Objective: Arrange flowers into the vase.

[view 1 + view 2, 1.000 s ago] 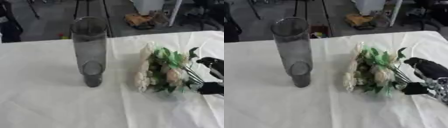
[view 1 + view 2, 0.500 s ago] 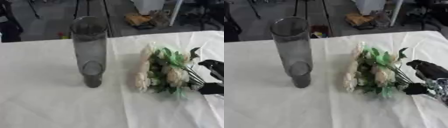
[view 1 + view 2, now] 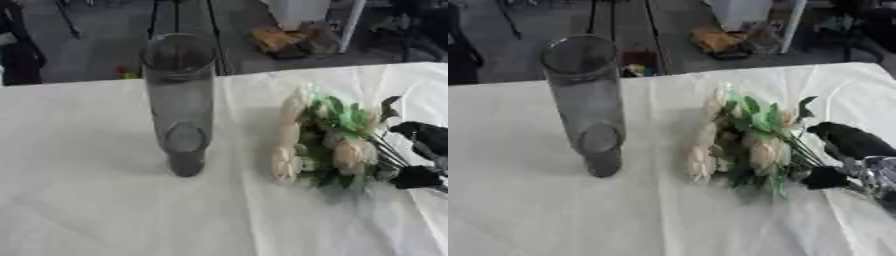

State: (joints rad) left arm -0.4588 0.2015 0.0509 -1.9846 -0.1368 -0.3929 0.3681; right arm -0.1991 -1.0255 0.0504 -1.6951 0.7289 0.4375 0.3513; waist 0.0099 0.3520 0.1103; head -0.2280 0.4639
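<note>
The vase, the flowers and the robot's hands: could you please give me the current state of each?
vase: upright on the white tablecloth, empty, no flowers in it.
flowers: one bunch lying on the cloth right of the vase, blooms toward it, stems toward the right hand.
right hand: at the stems, fingers and thumb around them.
left hand: not in view.

A table point(image 3: 87, 210) covered with a white, slightly creased cloth fills most of the view and slopes a little askew. A tall, clear grey glass vase point(image 3: 179, 100) stands upright on it, left of centre. To its right, apart from the vase, a bunch of cream flowers point(image 3: 741, 142) with green leaves lies flat on the cloth, blooms pointing toward the vase side and stems toward the right edge.
</note>
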